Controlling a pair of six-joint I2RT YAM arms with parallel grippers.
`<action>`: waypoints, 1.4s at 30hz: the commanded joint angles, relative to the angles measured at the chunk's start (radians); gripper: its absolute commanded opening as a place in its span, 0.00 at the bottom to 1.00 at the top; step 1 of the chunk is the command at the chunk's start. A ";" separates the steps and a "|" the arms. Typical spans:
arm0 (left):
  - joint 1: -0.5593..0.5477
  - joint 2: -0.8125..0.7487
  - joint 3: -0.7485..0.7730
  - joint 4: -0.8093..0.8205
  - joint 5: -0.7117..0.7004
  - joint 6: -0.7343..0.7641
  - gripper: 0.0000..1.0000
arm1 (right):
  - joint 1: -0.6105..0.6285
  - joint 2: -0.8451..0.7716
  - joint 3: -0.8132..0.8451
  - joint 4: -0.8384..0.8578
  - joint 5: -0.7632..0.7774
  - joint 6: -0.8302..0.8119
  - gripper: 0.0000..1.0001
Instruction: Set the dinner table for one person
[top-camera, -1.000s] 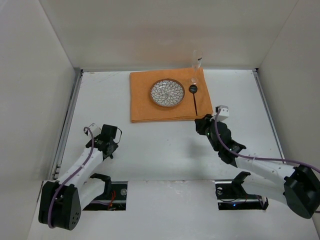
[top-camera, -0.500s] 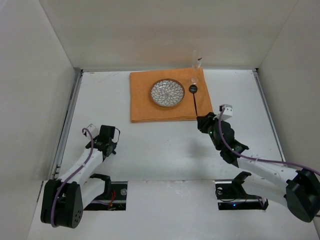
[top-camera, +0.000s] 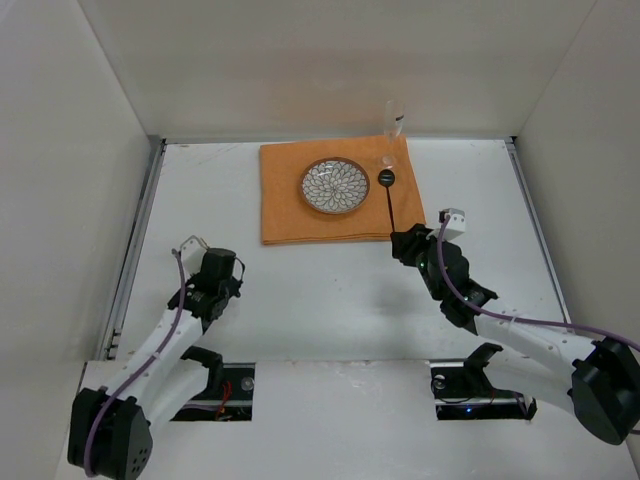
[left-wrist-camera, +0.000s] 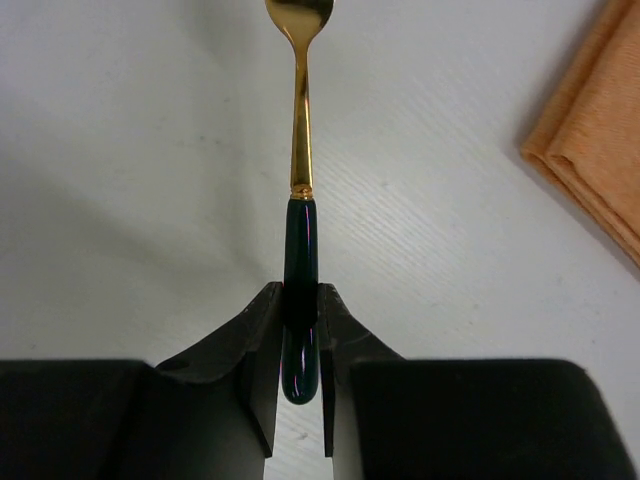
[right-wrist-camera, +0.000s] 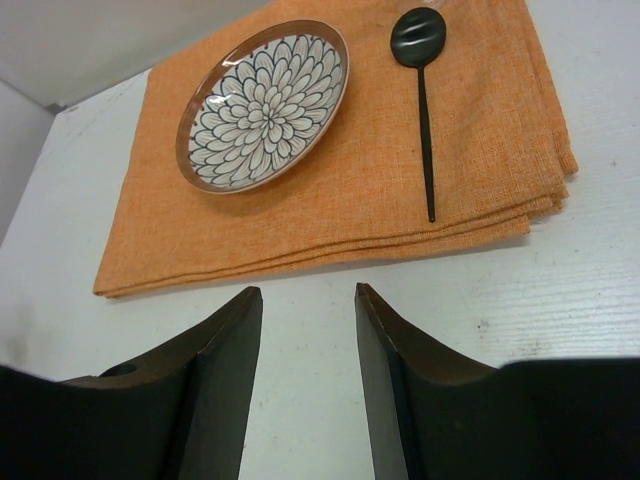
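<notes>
From above, the dinner table (top-camera: 330, 300) carries one orange mat (top-camera: 285, 215) at its far middle. On the mat are one patterned plate (top-camera: 334, 186), one black spoon (top-camera: 388, 200) just right of it lying near-to-far, and one clear glass (top-camera: 393, 125) at the far right corner. The left gripper (top-camera: 215, 275) sits well to the near left of the mat, while the right gripper (top-camera: 405, 243) hovers just off its near right corner. In the left wrist view, the jaws pinch the dark green handle of one gold utensil (left-wrist-camera: 300, 150). Its long axis points straight ahead, its head is cropped, and a mat corner lies ahead-right. In the right wrist view, the fingers stand moderately apart and empty, facing plate and spoon.
</notes>
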 joint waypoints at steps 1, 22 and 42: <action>-0.064 0.048 0.117 0.031 -0.026 0.086 0.00 | -0.013 -0.002 -0.001 0.057 -0.013 0.002 0.48; -0.109 0.920 0.809 0.338 0.278 0.399 0.02 | -0.007 0.046 0.008 0.080 -0.010 -0.006 0.49; -0.083 1.105 0.899 0.306 0.292 0.404 0.26 | -0.007 0.060 0.012 0.070 -0.015 -0.001 0.50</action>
